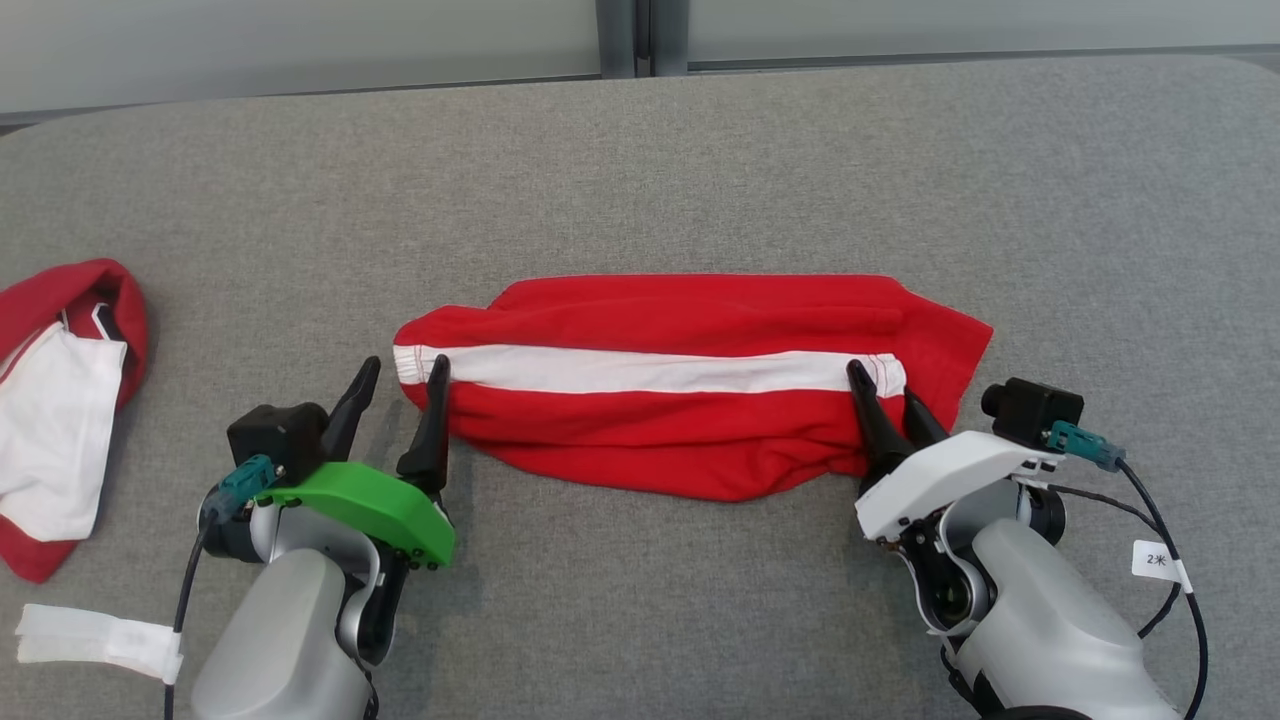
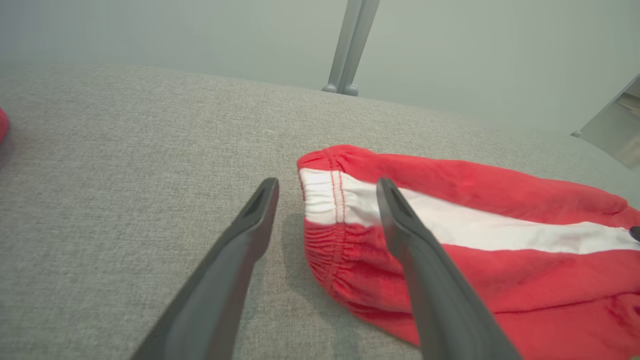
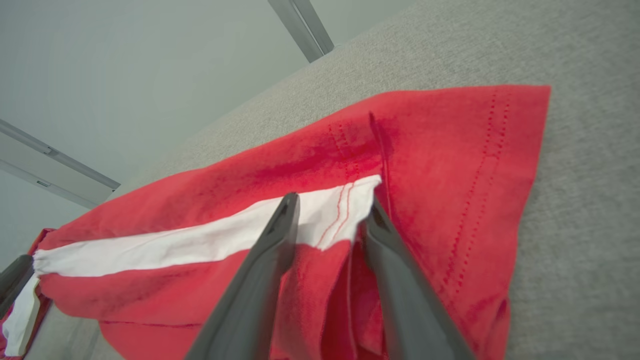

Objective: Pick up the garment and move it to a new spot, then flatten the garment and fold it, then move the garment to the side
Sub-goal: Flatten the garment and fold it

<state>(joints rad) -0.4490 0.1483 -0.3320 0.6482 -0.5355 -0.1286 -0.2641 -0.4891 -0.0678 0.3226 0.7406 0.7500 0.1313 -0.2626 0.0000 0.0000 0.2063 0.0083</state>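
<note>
Two garments on the grey worktop (image 1: pixel 700 170), two hands in. The red garment (image 1: pixel 690 420) with its white stripe lies across the middle. A second garment (image 1: pixel 60 400), red and white, sits well apart at the left edge. My left hand (image 1: pixel 405 365) is wide open at the red garment's left end, one finger over the hem, one over bare worktop, holding nothing. My right hand (image 1: pixel 885 385) is narrower, cloth bunched between its fingers; pinched or not, I can't tell. Bare worktop beyond and to the right
</note>
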